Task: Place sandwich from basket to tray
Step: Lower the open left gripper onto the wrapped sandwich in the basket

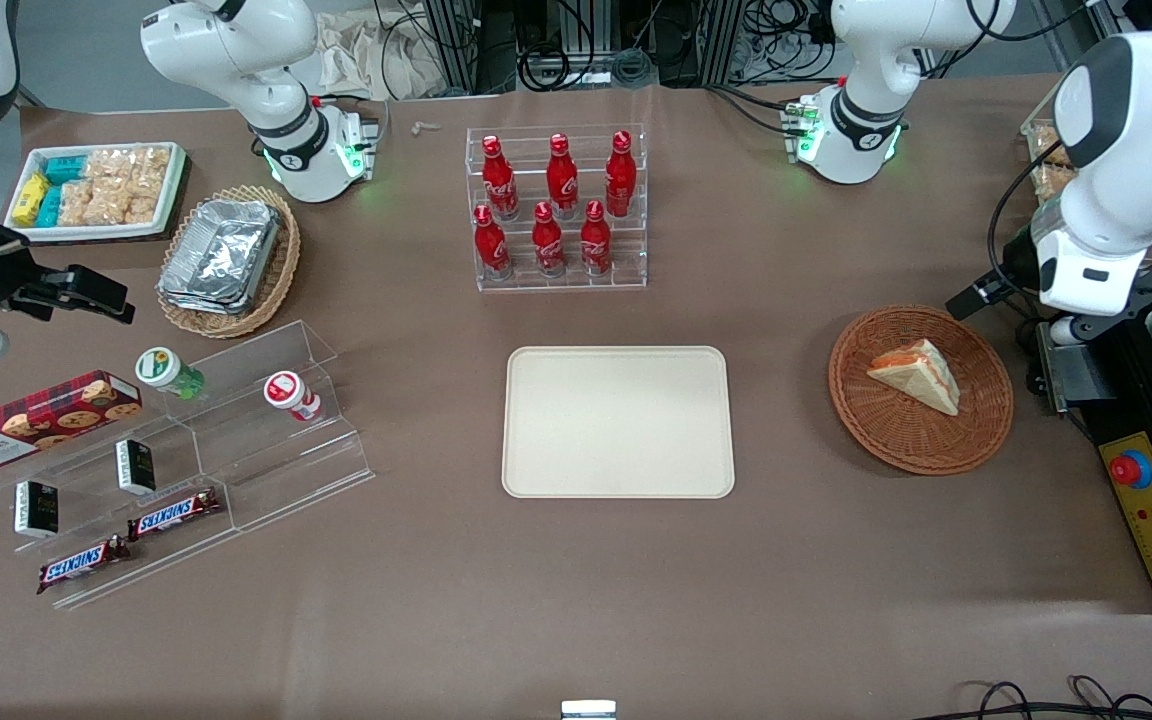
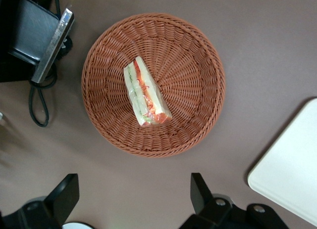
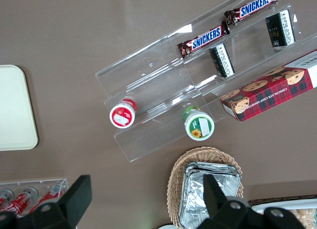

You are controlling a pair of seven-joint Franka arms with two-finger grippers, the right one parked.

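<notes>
Wide-open gripper (image 2: 131,199) above bare tabletop beside basket (image 2: 198,115), sandwich (image 2: 146,93) inside, tray (image 2: 292,174) nearby.

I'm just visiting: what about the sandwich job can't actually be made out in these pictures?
- Hand: open above the table beside the basket in the left wrist view; the picture edge cuts off its base. In the front view the arm covers it.
- Sandwich: its underside rests unseen on the wicker in both views.
- Tray: only a corner shows in the left wrist view, cut off by the edge.
</notes>
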